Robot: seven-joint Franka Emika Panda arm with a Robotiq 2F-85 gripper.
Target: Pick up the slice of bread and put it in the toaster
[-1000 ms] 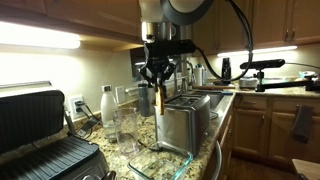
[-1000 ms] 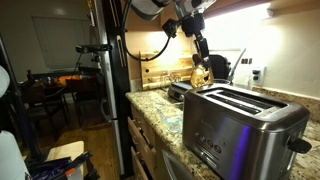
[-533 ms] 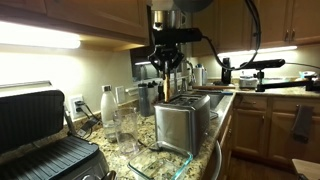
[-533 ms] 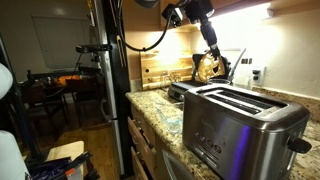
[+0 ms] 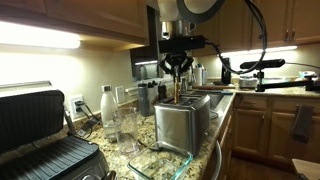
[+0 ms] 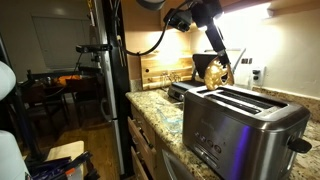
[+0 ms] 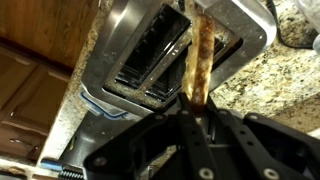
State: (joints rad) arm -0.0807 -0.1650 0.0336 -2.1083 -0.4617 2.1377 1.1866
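The black ribbed grill press (image 5: pixel 40 145) fills the lower left in an exterior view, with a clear glass dish (image 5: pixel 150 160) at bottom centre on the speckled granite counter (image 5: pixel 225 125). Behind the dish, mid-frame, stands the toaster (image 5: pixel 185 122), boxy brushed steel with rounded corners. Straight above it the gripper (image 5: pixel 178 78) points down, its dark fingers pinched narrow on the slice of bread (image 5: pixel 178 92), a thin tan slab hanging upright just over the toaster's top; whether it touches cannot be told. In the wrist view the slice (image 7: pixel 200 50) shows edge-on as a brown strip with a crusty rim, rising from the gripper (image 7: pixel 195 108) at bottom centre, over the long dark slots of the toaster (image 7: pixel 150 55). At the back, upper left of centre, stands a pale plastic bottle (image 5: pixel 107 103)
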